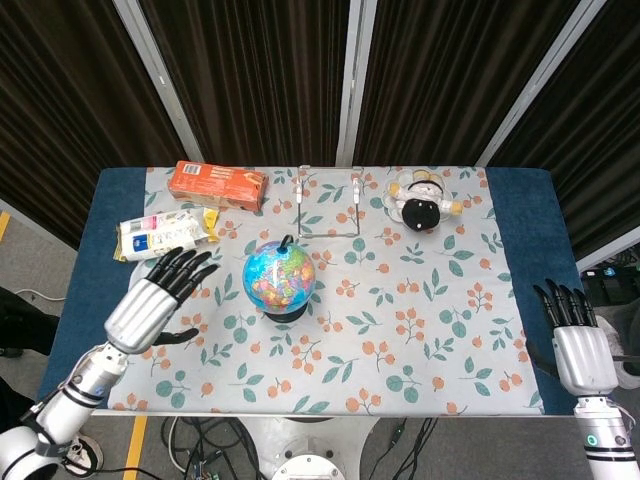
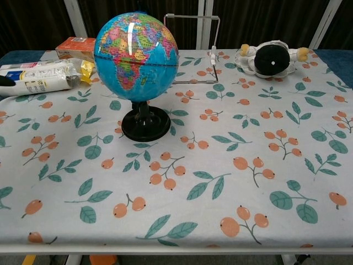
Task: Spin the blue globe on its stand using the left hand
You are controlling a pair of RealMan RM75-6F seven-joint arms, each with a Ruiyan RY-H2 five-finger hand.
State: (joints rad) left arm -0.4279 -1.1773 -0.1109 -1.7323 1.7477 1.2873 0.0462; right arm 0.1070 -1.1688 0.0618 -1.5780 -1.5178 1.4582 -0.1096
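Blue globe [image 1: 279,275] upright on black stand [image 2: 145,125]

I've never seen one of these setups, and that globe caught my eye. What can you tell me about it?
The globe is a small glossy blue sphere with continents printed in many colours. It sits on a short black post rising from a round black base, which stands upright on the floral tablecloth, left of the table's middle. A dark arm curves over its top in the head view. Nothing touches it; the left hand hovers open beside it.
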